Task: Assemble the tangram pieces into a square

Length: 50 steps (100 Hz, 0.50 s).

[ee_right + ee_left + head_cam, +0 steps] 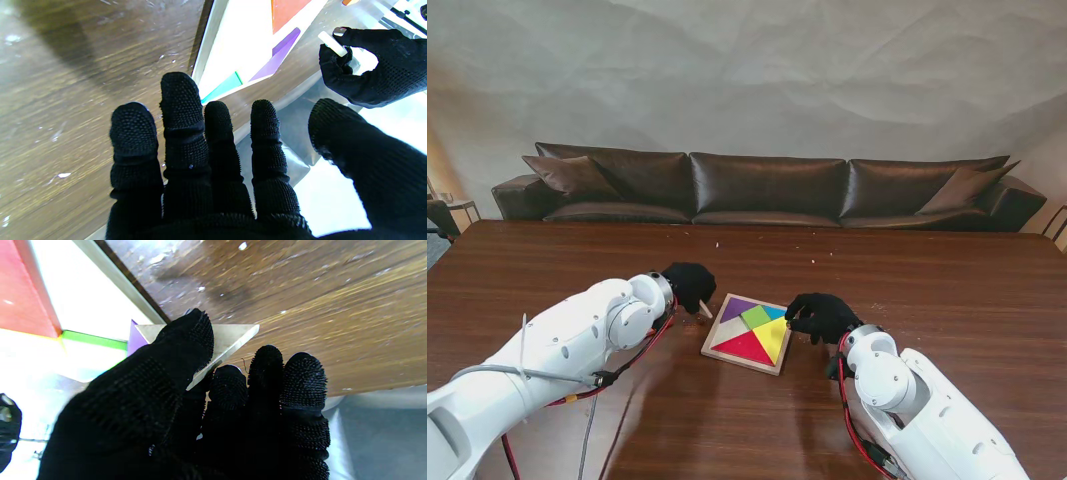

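A square wooden tray (774, 366) lies mid-table holding red, yellow, green, purple and teal pieces. My left hand (689, 284), in a black glove, hovers just left of the tray's far corner, shut on a pale wooden triangle piece (705, 309). In the left wrist view that triangle (233, 336) is pinched between thumb and fingers, beside the tray edge (116, 283). At the tray's right edge my right hand (820, 316) is open with fingers spread and nothing in it; its wrist view shows the tray (213, 30) and the left hand (370, 66) with the piece (332, 43).
The dark wooden table (947, 290) stretches all around the tray. A dark leather sofa (767, 190) stands beyond the far edge. Red cables (642, 355) hang along both forearms.
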Tool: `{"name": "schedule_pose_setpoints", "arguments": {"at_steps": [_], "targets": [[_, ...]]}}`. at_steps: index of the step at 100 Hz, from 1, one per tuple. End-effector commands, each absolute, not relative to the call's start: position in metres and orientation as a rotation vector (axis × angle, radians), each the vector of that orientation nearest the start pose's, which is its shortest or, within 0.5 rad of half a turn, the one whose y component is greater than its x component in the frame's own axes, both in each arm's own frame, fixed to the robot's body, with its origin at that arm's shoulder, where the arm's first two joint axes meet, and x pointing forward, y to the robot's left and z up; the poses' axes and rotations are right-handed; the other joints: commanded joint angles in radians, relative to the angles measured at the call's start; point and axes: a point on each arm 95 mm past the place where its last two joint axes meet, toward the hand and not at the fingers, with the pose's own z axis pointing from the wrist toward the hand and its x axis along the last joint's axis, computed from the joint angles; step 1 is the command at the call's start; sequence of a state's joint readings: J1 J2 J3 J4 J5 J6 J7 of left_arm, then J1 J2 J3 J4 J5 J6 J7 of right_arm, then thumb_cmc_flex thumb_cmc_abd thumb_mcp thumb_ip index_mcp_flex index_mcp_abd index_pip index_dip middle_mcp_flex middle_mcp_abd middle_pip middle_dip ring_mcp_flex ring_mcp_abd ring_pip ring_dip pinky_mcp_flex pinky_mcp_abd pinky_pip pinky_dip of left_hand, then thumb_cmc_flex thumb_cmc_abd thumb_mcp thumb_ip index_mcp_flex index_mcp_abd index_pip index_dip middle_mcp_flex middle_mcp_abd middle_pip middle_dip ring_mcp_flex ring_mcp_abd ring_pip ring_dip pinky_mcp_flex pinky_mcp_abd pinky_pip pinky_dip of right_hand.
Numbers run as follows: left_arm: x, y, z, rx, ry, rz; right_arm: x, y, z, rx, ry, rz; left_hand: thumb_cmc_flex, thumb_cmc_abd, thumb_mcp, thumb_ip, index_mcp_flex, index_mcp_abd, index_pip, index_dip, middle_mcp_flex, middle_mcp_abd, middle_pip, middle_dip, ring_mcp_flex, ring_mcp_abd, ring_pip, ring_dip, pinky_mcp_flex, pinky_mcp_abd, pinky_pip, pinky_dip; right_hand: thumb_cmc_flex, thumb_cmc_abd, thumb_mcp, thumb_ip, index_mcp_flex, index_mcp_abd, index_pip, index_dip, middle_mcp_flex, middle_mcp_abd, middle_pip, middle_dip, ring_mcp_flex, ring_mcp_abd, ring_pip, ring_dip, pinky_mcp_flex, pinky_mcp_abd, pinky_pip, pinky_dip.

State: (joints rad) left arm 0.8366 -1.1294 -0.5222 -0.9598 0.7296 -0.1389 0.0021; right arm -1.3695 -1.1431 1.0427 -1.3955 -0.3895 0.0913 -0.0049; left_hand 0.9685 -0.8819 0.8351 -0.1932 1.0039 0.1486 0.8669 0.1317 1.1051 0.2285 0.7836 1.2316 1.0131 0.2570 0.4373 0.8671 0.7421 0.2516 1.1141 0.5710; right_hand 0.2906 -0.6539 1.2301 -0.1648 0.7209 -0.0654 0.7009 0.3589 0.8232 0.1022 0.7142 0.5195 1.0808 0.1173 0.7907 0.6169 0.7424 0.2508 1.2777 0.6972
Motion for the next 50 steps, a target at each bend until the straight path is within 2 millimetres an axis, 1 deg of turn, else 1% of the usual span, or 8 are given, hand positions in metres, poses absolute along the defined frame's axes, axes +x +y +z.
{"name": "schedule_pose_setpoints", "arguments": {"at_steps": [1, 29, 50], "targets": [[0.532, -0.061, -0.331, -0.993, 1.981, -1.369, 0.438, 0.032, -0.356, -2.286, -1.583, -2.072, 0.081, 0.083, 0.048, 0.05, 0.07, -0.088, 0.162, 0.032, -0.032, 0.035, 0.014, 0.025, 0.023, -0.024, -0.011, 0.011, -0.018, -0.045, -0.003, 0.005, 0.003, 0.009, -0.013, 0.014, 0.011, 0.0, 0.0, -0.016, -0.027, 0.023, -0.008, -0.014, -0.014, 0.008, 0.017, 0.003, -0.188, -0.017, 0.05, 0.022], [0.531, -0.092, -0.324, -0.791, 2.118, -1.408, 0.438, 0.031, -0.356, -2.291, -1.578, -2.07, 0.079, 0.092, 0.052, 0.053, 0.054, -0.107, 0.179, 0.041, -0.044, 0.028, 0.012, 0.038, 0.002, -0.029, -0.026, 0.009, -0.039, -0.048, -0.021, -0.009, 0.003, 0.01, -0.013, 0.014, 0.009, 0.002, 0.0, -0.016, -0.026, 0.023, -0.007, -0.014, -0.015, 0.009, 0.017, 0.003, -0.189, -0.016, 0.05, 0.022], [0.533, -0.108, -0.327, -0.708, 2.169, -1.435, 0.439, 0.03, -0.355, -2.297, -1.569, -2.072, 0.08, 0.092, 0.055, 0.055, 0.055, -0.117, 0.186, 0.037, -0.046, 0.025, 0.005, 0.04, -0.017, -0.029, -0.04, 0.0, -0.062, -0.049, -0.038, -0.029, 0.0, 0.012, -0.015, 0.013, 0.008, 0.004, 0.001, -0.016, -0.027, 0.023, -0.008, -0.015, -0.016, 0.01, 0.017, 0.003, -0.189, -0.017, 0.05, 0.022]]}}
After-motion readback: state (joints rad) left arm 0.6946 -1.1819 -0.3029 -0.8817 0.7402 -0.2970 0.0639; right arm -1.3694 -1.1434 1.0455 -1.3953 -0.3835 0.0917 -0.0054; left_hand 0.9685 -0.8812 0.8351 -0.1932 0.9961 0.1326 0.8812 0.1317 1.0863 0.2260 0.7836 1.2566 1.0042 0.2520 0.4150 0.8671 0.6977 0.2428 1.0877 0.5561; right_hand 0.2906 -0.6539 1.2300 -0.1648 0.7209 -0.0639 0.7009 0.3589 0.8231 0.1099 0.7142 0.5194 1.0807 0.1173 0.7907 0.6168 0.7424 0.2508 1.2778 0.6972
